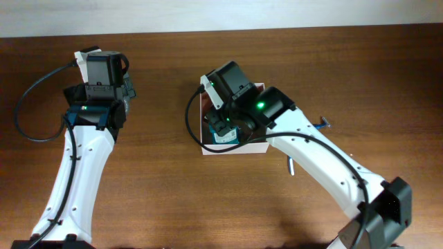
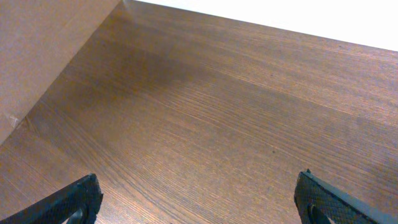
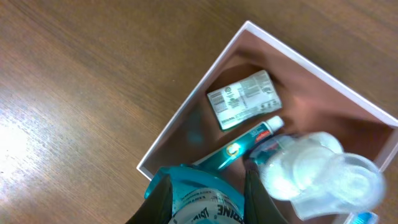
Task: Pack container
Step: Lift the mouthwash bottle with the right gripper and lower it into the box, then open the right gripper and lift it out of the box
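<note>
While the right arm (image 1: 325, 162) is reaching over the white container (image 1: 242, 149) mid-desk (image 1: 159, 200), left arm (image 1: 79, 159) is lying well apart, left jaws are hanging wide open above bare wood, right jaws are clamping a teal soft packet over the container's near corner.

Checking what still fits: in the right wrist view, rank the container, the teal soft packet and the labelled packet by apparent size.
1. container, clearly largest.
2. teal soft packet, but it is nearest the camera and cut off by the frame, so unsure.
3. labelled packet, smallest.
</note>
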Controlling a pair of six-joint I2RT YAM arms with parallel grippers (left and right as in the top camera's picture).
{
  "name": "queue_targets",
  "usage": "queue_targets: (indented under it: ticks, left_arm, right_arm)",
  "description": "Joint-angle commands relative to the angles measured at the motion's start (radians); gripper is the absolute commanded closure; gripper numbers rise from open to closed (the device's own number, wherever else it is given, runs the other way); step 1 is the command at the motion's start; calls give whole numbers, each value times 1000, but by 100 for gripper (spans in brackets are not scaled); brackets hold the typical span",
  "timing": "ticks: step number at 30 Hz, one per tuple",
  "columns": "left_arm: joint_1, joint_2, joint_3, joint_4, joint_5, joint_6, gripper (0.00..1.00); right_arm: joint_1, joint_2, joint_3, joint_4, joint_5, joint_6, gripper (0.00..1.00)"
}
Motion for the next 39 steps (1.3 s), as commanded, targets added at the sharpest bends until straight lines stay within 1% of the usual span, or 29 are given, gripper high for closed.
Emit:
queue_targets:
  ticks: [1,5,6,11,12,15,17,20,30,35,39]
  left_arm:
    - [3,6,7,2,0,-3,1]
    - [3,6,7,2,0,-3,1]
    - [3,6,7,2,0,-3,1]
    - [3,6,7,2,0,-3,1]
    - [3,6,7,2,0,-3,1]
    - [3,6,7,2,0,-3,1]
    - [3,6,7,2,0,-3,1]
    - [3,6,7,2,0,-3,1]
    - [3,6,7,2,0,-3,1]
    - [3,6,7,2,0,-3,1]
    - [3,6,7,2,0,-3,1]
  right_arm:
    - [5,41,19,23,-48,3,82]
    - [5,72,18,41,-49,3,82]
    - [5,83,18,42,-49,3,79]
    - [5,91,18,42,-50,3,77]
    - [5,91,18,42,-50,3,73]
    - [5,91,18,39,-50,3,70]
    - [5,91,18,34,-50,3,63]
    - [5,91,18,30,-50,3,58]
    - [5,91,18,18,-50,3,52]
    - [4,88,21,23,-49,-5,51]
    - [4,86,42,23,-48,-12,47]
